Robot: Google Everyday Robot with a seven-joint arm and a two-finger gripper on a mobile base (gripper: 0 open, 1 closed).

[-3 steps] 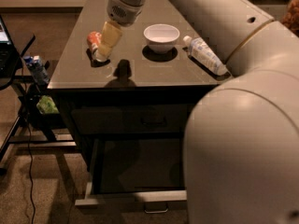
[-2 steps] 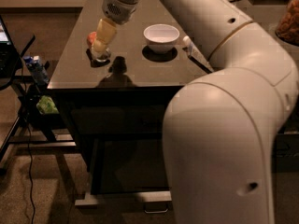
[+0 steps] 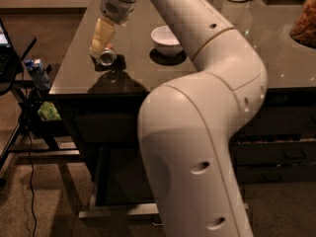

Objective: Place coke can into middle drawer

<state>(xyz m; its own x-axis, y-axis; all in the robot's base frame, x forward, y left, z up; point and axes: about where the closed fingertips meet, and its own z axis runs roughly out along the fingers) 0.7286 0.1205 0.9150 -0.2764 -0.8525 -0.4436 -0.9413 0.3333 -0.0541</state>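
At the tabletop's (image 3: 74, 68) ten o'clock, the hand (image 3: 101, 49), closure indiscernible, is at the coke can (image 3: 106, 58); we judge it light, thin-walled, best held mid-body.

Dark glossy table (image 3: 74, 69) carries white bowl (image 3: 167, 37), coke can (image 3: 106, 57) at tool (image 3: 101, 47).

- The arm (image 3: 197, 132) is built of thick, smooth, rounded shells in off-white, swelling fat at the joints.
- Small dark oval recesses dot the shells: a few along the slimmer upper link and two on the big lower one.
- Thin seam lines ring the arm where one shell meets the next.
- The gripper (image 3: 100, 47), at the arm's end above the left part of the bench (image 3: 74, 75), is pale creamy yellow and much narrower than the arm.
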